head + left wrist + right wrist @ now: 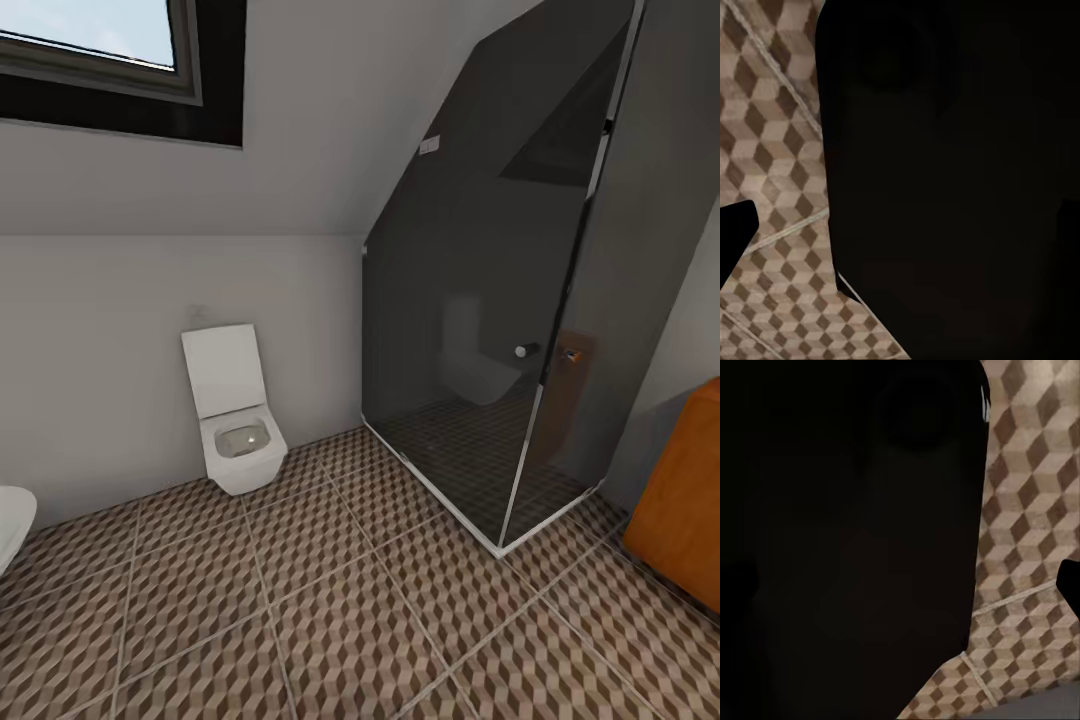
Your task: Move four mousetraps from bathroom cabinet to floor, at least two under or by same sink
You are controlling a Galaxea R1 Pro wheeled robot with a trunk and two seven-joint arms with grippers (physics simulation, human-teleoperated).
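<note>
No mousetraps are in view. The orange-brown cabinet shows one end at the right edge of the head view, beside the shower. The cube-patterned bathroom floor spreads across the foreground. In the left wrist view my left gripper hangs over the floor tiles against a dark part of my body, with one black finger at the picture's edge. My right gripper is held the same way, one finger at the edge, above the tiles. Both stand open and hold nothing.
A white wall-hung toilet with its lid up is at the back left. A dark glass shower enclosure fills the back right corner. A white basin edge shows at the far left. A window sits high in the sloped wall.
</note>
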